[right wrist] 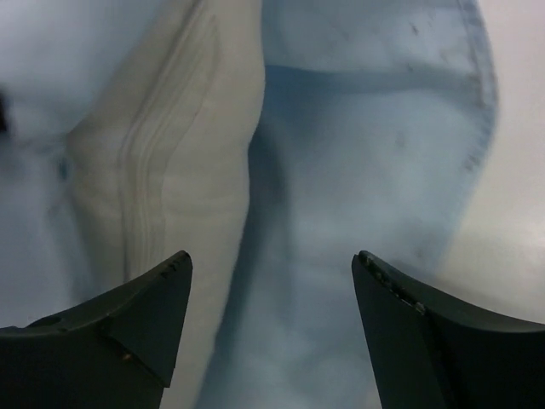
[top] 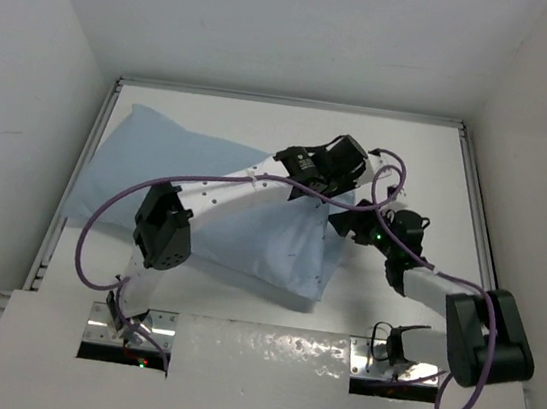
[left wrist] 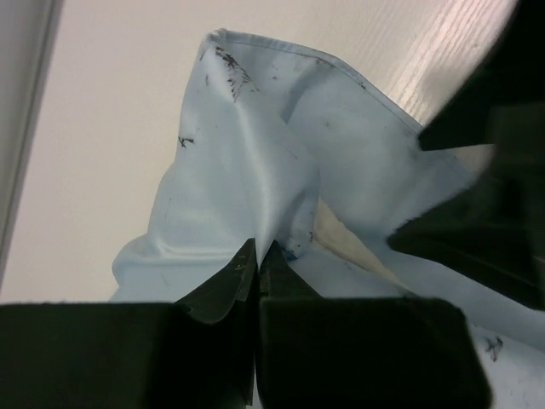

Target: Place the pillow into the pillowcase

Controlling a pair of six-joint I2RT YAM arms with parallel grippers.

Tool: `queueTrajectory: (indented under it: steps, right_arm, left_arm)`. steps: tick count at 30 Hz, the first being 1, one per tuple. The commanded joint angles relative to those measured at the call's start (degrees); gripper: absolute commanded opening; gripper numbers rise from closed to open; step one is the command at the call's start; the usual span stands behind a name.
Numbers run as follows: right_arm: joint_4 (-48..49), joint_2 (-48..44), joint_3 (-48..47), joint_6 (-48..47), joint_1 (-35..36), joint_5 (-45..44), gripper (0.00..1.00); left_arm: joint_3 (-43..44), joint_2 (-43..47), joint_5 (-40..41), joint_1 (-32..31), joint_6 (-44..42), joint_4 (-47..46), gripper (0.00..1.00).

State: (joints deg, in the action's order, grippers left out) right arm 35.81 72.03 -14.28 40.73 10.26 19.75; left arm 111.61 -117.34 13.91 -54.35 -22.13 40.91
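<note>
White table (top: 430, 165), white walls (top: 27, 81). We see the pillowcase (top: 158, 164) lying across its left-centre, arms (top: 225, 193) hiding the open end from above. Only an off-white seamed edge of the pillow (right wrist: 187, 170) shows — the rest is covered. Left gripper (left wrist: 257, 254) pinches a pillowcase fold; right gripper (right wrist: 272, 260) is spread wide above that edge.

the pillowcase (top: 139, 152) is thin light blue cloth with tiny dark specks. it lies stuffed and slanted across the table (top: 411, 152), from the far left corner toward the middle. the pillow (right wrist: 183, 170) looks mostly inside it already, only an off-white edge with a stitched seam pokes out at the open end on the right. there the hem is wrinkled and pulled up into a peak, with loose cloth draped beside the pillow.
</note>
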Motion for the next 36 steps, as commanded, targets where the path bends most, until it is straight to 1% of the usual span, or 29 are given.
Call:
queueTrajectory:
  steps: [1, 3, 4, 6, 7, 8, 10, 11, 13, 14, 18, 20, 21, 22, 24, 25, 28, 29, 31, 33, 34, 35, 36]
  right_arm:
    - [16.01, 7.12, -4.78, 6.37, -0.15, 4.86, 0.76]
    - [20.94, 11.01, -6.10, 10.83, -0.15, 6.09, 0.78]
    - [27.32, 12.94, -6.46, 12.25, -0.07, 7.83, 0.78]
    - [34.37, 17.95, -7.33, 17.00, 0.11, 9.51, 0.78]
    - [40.59, 19.36, -7.77, 18.23, 0.37, 10.30, 0.77]
    - [43.09, 21.64, -8.65, 19.46, 0.72, 12.23, 0.77]
    - [49.05, 23.32, -9.71, 21.49, 2.48, 14.34, 0.76]
    - [50.57, 24.20, -10.41, 22.11, 4.05, 16.70, 0.76]
    - [53.73, 23.95, -10.06, 21.68, 5.90, 17.78, 0.76]
    - [54.27, 23.42, -9.11, 20.02, 7.74, 18.30, 0.76]
    - [53.66, 16.05, -4.53, 14.56, 10.39, 18.58, 0.76]
    - [50.42, 13.59, -3.47, 11.58, 11.01, 17.09, 0.77]
    - [44.75, 12.10, -3.91, 9.91, 11.36, 15.08, 0.77]
    - [41.56, 11.73, -5.82, 6.59, 12.32, 14.10, 0.78]
    - [35.85, 12.08, -8.20, 4.72, 13.64, 10.77, 0.79]
    - [35.30, 13.39, -10.13, 4.36, 14.17, 9.18, 0.81]
    - [36.34, 17.17, -12.25, 6.54, 15.22, 1.72, 0.83]
    - [40.52, 18.31, -12.35, 7.16, 15.31, -0.04, 0.83]
    - [46.16, 21.55, -12.43, 9.27, 15.32, -3.74, 0.82]
    - [52.31, 22.71, -12.78, 9.98, 15.31, -5.41, 0.48]
    - [53.39, 22.89, -13.66, 9.55, 15.58, -6.47, 0.33]
    - [54.09, 22.46, -14.27, 8.85, 15.75, -6.48, 0.03]
    - [54.36, 21.84, -14.72, 7.01, 16.10, -7.87, 0.00]
  left_arm:
    - [2.48, 9.40, -0.73, -1.73, -1.33, -2.41, 0.00]
    - [1.86, 10.72, -0.47, -1.99, -1.86, -2.15, 0.00]
    - [0.98, 11.08, -0.55, -1.99, -2.12, -2.06, 0.00]
    - [0.19, 11.69, -0.38, -2.17, -2.48, -1.97, 0.00]
    - [-0.08, 11.87, -0.29, -2.17, -2.39, -1.88, 0.00]
    - [-0.51, 11.96, -0.29, -2.17, -2.57, -1.88, 0.00]
    - [-0.78, 12.31, -0.29, -2.17, -2.74, -2.06, 0.00]
    - [-0.87, 12.48, -0.46, -2.17, -2.83, -2.23, 0.00]
    - [-0.70, 13.10, -0.47, -2.17, -3.09, -2.76, 0.00]
    - [-0.52, 13.27, -0.38, -2.17, -3.18, -2.76, 0.00]
    - [2.29, 14.15, 1.21, -2.17, -3.80, -1.62, 0.00]
    - [2.99, 14.68, -0.27, -2.17, -3.71, -0.31, 0.00]
    - [3.69, 14.86, -1.25, -2.17, -3.62, 0.40, 0.00]
    - [3.87, 14.95, -2.39, -2.17, -3.62, 0.93, 0.00]
    - [3.44, 15.47, -5.46, -2.34, -3.62, 2.42, 0.00]
    - [3.18, 15.65, -6.61, -2.43, -3.62, 2.77, 0.00]
    - [3.17, 16.09, -11.53, -2.43, -3.62, 4.53, 0.00]
    - [3.69, 16.18, -13.37, -2.43, -3.27, 4.80, 0.00]
    - [5.37, 16.18, -13.74, -2.43, -2.66, 5.15, 0.00]
    - [5.81, 16.18, -15.40, -2.43, -2.57, 5.33, 0.00]
    - [5.81, 16.18, -15.49, -2.43, -2.65, 5.41, 0.00]
    - [5.72, 16.09, -15.76, -2.43, -3.00, 5.33, 0.00]
    - [5.90, 16.09, -15.93, -2.43, -3.09, 5.24, 0.00]
